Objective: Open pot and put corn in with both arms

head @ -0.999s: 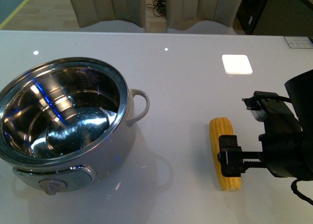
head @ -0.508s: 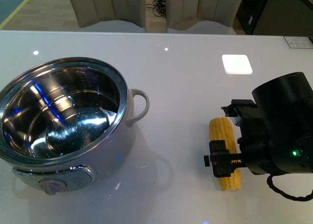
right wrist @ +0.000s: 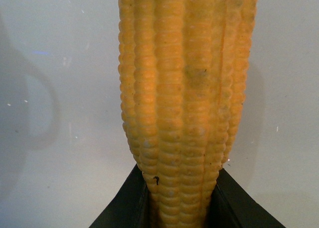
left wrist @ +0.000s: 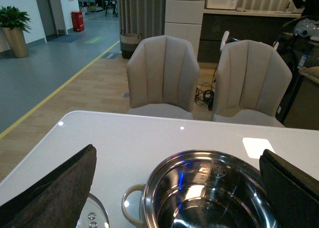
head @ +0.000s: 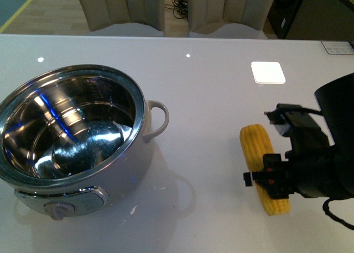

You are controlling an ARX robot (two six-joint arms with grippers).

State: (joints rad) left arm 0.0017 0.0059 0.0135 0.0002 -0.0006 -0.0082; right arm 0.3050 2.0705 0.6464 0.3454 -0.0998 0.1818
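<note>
The cream-white pot (head: 83,148) stands open at the left of the white table, its steel inside bare. The yellow corn (head: 262,164) lies at the right, and my right gripper (head: 271,182) is shut around its middle. In the right wrist view the corn (right wrist: 184,98) fills the picture, clamped between the two black fingers (right wrist: 124,205). My left gripper (left wrist: 179,188) is open and empty above the pot (left wrist: 209,193), out of the front view. The glass lid (left wrist: 92,215) lies on the table beside the pot's loop handle (left wrist: 130,208).
A bright white square (head: 268,72) lies on the table behind the corn. Two beige chairs (left wrist: 162,73) stand at the table's far edge. A label (head: 337,47) lies at the far right edge.
My right gripper came in over the corn and shut around its middle. The corn has shifted a little to the right and now tilts. The pot has not moved.
</note>
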